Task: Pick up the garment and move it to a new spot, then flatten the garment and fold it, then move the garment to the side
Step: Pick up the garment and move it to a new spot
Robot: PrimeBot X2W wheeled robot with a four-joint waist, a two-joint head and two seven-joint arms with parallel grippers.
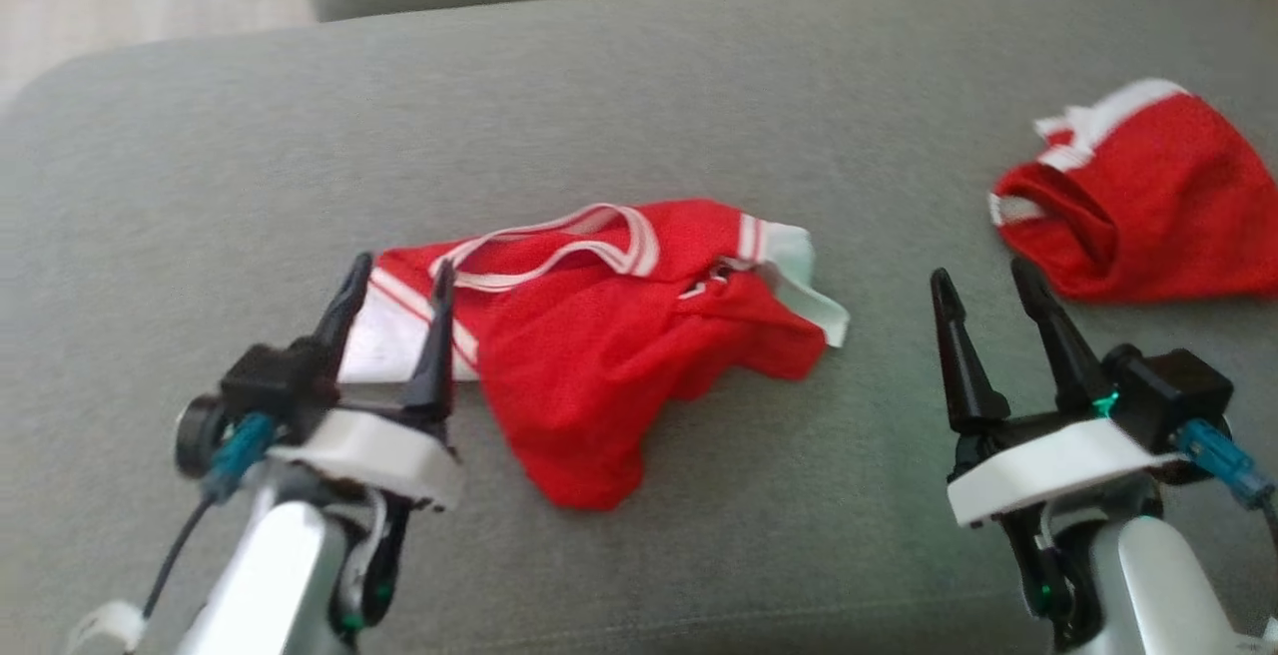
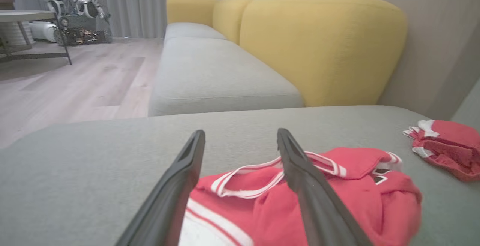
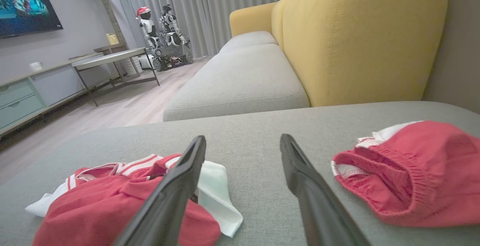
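Nearest me: left claw (image 1: 397,281) wide open, empty, over the red shirt's (image 1: 599,365) white-trimmed left edge; right claw (image 1: 985,281) wide open, empty, above bare grey cushion (image 1: 639,116) between shirt and red shorts (image 1: 1148,206).

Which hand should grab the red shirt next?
Probably left. The left gripper is open right over the shirt; the right gripper, also open, sits over bare sofa beside it.

Jersey (image 1: 599,355) and shorts (image 1: 1148,206) on grey cushion (image 1: 639,86)
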